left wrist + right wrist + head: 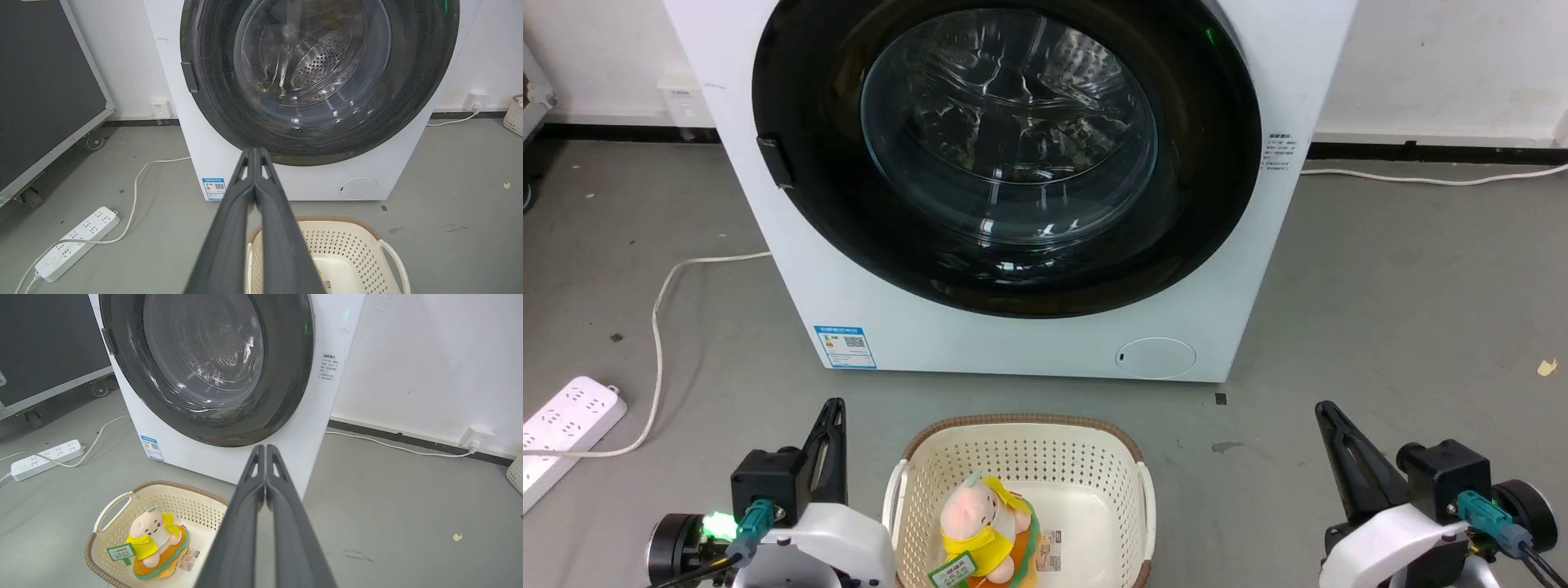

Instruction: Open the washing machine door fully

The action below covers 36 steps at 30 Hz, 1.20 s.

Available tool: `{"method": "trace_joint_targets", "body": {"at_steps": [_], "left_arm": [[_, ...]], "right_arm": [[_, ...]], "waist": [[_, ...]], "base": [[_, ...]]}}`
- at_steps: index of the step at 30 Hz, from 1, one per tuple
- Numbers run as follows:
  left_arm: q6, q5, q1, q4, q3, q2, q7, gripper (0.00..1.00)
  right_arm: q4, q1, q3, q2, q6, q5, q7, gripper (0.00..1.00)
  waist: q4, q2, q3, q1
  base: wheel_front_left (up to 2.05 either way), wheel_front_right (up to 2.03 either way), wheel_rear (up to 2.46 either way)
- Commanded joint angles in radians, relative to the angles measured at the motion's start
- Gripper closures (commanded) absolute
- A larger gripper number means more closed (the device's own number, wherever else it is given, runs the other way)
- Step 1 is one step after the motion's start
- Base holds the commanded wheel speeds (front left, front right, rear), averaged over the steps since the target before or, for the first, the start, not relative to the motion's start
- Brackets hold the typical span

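Note:
The washing machine door is a big round glossy black ring with a bulging clear glass window, lying flat against the white machine front, shut. A small dark handle tab sits on its left rim. The same door faces the left wrist view, and the door stands at an angle in the right wrist view. My left gripper rests low at the lower left, shut and holding nothing, well short of the machine. My right gripper rests at the lower right, also shut and holding nothing. In the wrist views the left gripper and right gripper have their fingertips pressed together.
A cream laundry basket with a plush toy stands on the grey floor between my arms, just before the machine. A white power strip and its cable lie at the left. A small oval service flap sits low on the machine.

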Motion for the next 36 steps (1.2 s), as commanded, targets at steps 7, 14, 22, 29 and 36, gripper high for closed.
{"method": "trace_joint_targets", "body": {"at_steps": [7, 14, 22, 29, 36], "left_arm": [[0.003, 0.003, 0.015, -0.004, 0.000, 0.002, 0.000, 1.00], [0.003, 0.003, 0.015, -0.004, 0.000, 0.002, 0.000, 1.00], [0.003, 0.003, 0.015, -0.004, 0.000, 0.002, 0.000, 1.00], [0.000, 0.000, 0.000, 0.000, 0.000, 0.000, 0.000, 0.00], [0.002, -0.003, 0.000, 0.004, -0.006, 0.000, -0.010, 0.00]], "right_arm": [[-0.004, 0.006, -0.001, 0.005, -0.001, -0.008, 0.000, 1.00], [-0.004, 0.006, -0.001, 0.005, -0.001, -0.008, 0.000, 1.00], [-0.004, 0.006, -0.001, 0.005, -0.001, -0.008, 0.000, 1.00], [0.000, 0.000, 0.001, 0.000, 0.000, 0.001, 0.000, 0.00], [0.004, 0.000, 0.000, 0.000, 0.000, 0.010, -0.010, 0.00]], "waist": [[0.000, 0.0000, 0.000, 0.0000], [0.000, 0.0000, 0.000, 0.0000], [0.000, 0.0000, 0.000, 0.0000], [0.000, 0.0000, 0.000, 0.0000], [0.000, 0.0000, 0.001, 0.0000]], "base": [[0.00, 0.00, 0.00], [0.00, 0.00, 0.00], [0.00, 0.00, 0.00], [0.00, 0.00, 0.00], [0.00, 0.00, 0.00]]}}
